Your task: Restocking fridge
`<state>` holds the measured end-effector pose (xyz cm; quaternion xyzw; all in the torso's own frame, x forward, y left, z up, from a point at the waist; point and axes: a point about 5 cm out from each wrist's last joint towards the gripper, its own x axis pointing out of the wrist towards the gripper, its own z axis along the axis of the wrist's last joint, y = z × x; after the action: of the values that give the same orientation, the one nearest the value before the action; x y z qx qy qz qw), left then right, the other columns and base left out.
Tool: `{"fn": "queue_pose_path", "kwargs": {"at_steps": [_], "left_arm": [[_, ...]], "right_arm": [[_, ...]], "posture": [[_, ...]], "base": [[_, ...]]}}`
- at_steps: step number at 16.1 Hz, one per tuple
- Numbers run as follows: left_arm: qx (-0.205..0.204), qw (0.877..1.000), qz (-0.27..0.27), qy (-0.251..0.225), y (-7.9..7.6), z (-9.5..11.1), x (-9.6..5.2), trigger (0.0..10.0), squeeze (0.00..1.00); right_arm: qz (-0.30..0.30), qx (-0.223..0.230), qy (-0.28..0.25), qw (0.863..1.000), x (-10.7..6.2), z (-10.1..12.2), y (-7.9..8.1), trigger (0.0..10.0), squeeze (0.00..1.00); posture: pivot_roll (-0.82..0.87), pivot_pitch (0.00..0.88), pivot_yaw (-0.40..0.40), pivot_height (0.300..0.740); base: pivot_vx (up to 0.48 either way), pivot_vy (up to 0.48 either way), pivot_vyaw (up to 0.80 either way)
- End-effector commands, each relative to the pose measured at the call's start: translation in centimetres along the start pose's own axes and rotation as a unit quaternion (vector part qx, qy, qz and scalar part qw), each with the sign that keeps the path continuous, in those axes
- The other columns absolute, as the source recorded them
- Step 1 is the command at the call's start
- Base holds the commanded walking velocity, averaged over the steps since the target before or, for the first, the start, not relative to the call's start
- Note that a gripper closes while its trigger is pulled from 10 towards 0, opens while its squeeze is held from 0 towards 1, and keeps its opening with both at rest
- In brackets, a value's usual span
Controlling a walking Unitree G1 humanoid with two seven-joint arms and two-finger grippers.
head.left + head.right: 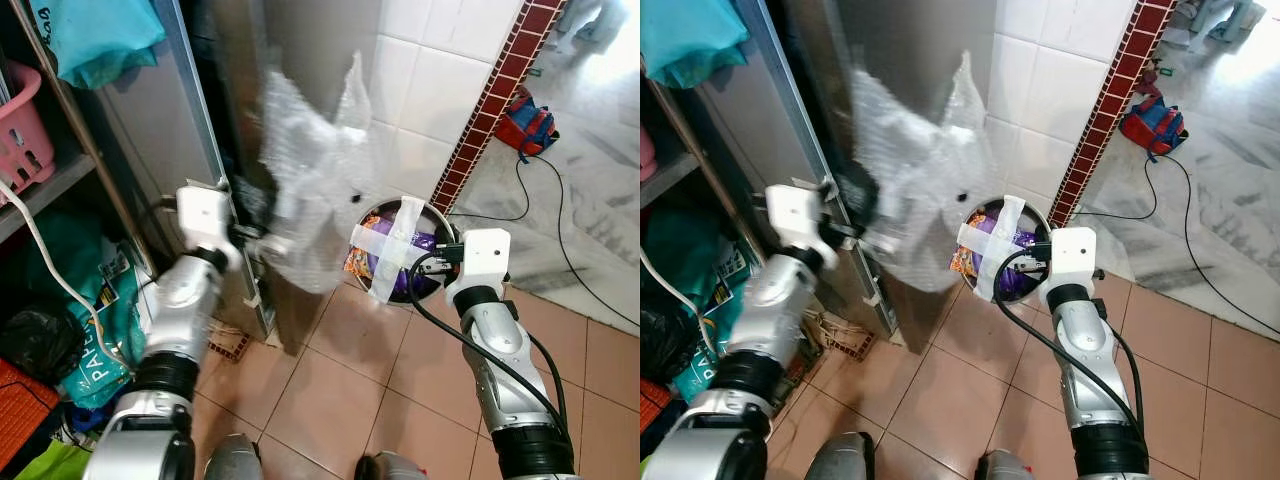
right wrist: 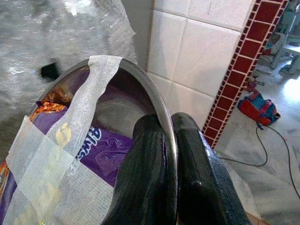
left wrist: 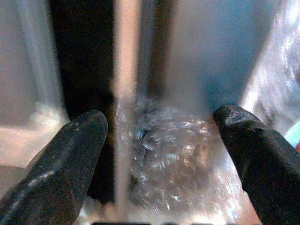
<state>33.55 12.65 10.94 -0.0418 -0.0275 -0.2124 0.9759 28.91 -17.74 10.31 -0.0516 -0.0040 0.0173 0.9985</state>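
Two claws working at the steel fridge: one reaching into bubble wrap, one gripping a bowl of snacks.

The steel fridge [image 1: 250, 60] is standing just ahead of both claws, with a big sheet of bubble wrap [image 1: 315, 175] hanging blurred against it. The left claw [image 3: 159, 136] is spreading its fingers wide, a crumpled wad of the wrap sitting between them without either pad visibly touching. The right claw [image 2: 169, 140] is clamping the rim of a metal bowl [image 2: 140, 75], one finger inside, one outside. Inside the bowl, just beyond that claw, purple and orange snack packets [image 2: 101, 145] are lying under crossed strips of white tape [image 2: 70, 140].
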Motion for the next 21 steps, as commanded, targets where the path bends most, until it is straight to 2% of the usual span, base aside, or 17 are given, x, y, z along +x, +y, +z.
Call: {"fn": "queue_pose_path", "kwargs": {"at_steps": [1,3,9,11,14,18,21], "left_arm": [[0.006,0.998,-0.048,0.048,-2.0,-1.9,-0.1,10.0,0.0],[0.019,0.995,-0.086,0.054,-4.0,-2.4,0.3,10.0,0.0],[0.028,0.994,-0.094,0.048,-4.6,-2.2,1.0,10.0,0.0],[0.038,0.991,-0.115,0.05,-5.5,-2.3,1.2,10.0,0.0],[0.049,0.989,-0.133,0.046,-6.4,-2.3,1.5,10.0,0.0],[0.048,0.989,-0.132,0.047,-6.5,-2.6,1.4,10.0,0.0],[0.063,0.991,-0.109,0.051,-6.2,-2.7,1.5,10.0,0.0]], "right_arm": [[-0.003,0.0,-0.013,1.0,0.1,0.6,-0.1,10.0,0.0],[-0.016,0.005,-0.002,1.0,0.2,0.4,-0.1,10.0,0.0],[-0.053,-0.031,0.003,0.998,0.1,0.2,-1.0,10.0,0.0],[-0.083,-0.052,0.012,0.995,-0.1,-0.1,-1.7,10.0,0.0],[-0.092,-0.04,0.017,0.995,0.0,-0.3,-1.7,10.0,0.0],[-0.084,-0.038,0.012,0.996,0.1,-0.2,-1.2,10.0,0.0],[-0.079,-0.033,0.009,0.996,0.1,-0.2,-0.9,10.0,0.0]], "posture": [[0.0,0.121,-0.005,0.74],[0.0,0.117,-0.005,0.74],[0.0,0.101,0.0,0.74],[0.0,0.099,0.001,0.74],[0.0,0.091,0.005,0.74],[0.0,0.089,0.004,0.74],[0.0,0.085,0.002,0.74]], "base": [[0.0,0.0,0.0],[0.0,0.0,-0.4],[0.129,0.0,-0.8],[0.351,0.0,-0.8],[0.42,0.0,-0.8],[0.42,0.0,0.0],[0.21,0.0,0.0]]}}
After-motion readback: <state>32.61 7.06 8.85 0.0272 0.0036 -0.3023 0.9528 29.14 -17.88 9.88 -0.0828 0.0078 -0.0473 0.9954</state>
